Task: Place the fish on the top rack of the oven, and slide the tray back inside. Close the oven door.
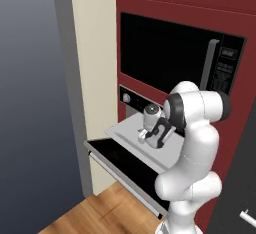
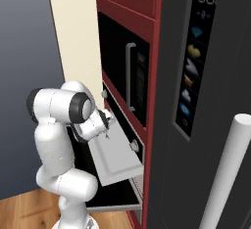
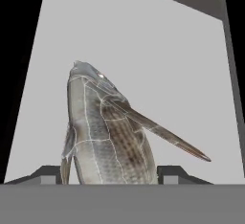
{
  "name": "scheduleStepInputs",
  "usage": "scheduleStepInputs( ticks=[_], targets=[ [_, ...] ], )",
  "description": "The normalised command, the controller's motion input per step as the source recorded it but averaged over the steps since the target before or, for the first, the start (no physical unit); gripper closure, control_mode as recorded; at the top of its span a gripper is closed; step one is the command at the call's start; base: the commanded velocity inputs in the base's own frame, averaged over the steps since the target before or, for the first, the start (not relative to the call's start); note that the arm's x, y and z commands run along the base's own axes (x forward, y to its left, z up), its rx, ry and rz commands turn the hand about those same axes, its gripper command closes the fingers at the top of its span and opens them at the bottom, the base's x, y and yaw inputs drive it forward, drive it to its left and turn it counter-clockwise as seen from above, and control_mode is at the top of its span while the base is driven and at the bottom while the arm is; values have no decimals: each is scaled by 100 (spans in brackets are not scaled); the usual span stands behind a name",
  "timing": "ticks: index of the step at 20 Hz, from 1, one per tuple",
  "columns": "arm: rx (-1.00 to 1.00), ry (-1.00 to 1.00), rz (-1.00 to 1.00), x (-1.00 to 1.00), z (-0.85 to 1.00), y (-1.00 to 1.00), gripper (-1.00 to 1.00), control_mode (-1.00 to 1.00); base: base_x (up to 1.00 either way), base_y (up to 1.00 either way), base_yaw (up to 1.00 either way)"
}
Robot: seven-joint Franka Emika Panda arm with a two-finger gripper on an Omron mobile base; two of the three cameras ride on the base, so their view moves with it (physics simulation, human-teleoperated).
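Observation:
The silvery-grey fish [image 3: 107,132] fills the gap between my two finger tips, head pointing away and one long fin sticking out to the right. My gripper [image 3: 112,174] is shut on the fish just above the pale grey tray [image 3: 158,50]. That tray [image 1: 125,128] is pulled out of the oven [image 1: 131,99] over the lowered oven door [image 1: 125,165]. From the left base my gripper [image 1: 150,138] hangs close over the tray's middle. From the right base the gripper [image 2: 104,126] is over the tray's [image 2: 117,162] far end, with the door [image 2: 110,198] below.
A black microwave [image 1: 165,53] with a vertical silver handle sits in the red cabinetry above the oven. A tall dark appliance front [image 2: 206,101] with a thick white bar handle [image 2: 228,174] stands on the right. A cream wall panel [image 1: 95,78] borders the left. Wood floor [image 1: 100,213] lies below.

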Motion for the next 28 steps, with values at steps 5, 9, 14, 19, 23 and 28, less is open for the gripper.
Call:
scheduleStepInputs(
  ticks=[5,9,14,19,23,28],
  targets=[
    [0,3,-6,22,-55,4,100,-100,0,0,0],
    [0,3,-4,21,-52,0,100,-100,0,0,0],
    [0,0,-1,27,-48,0,100,-100,0,0,0],
    [0,1,-1,30,-45,0,100,-100,0,0,0],
    [0,1,0,13,-42,12,-100,-100,0,0,0],
    [0,-2,0,-45,-12,48,-100,-100,0,0,0]
  ],
)
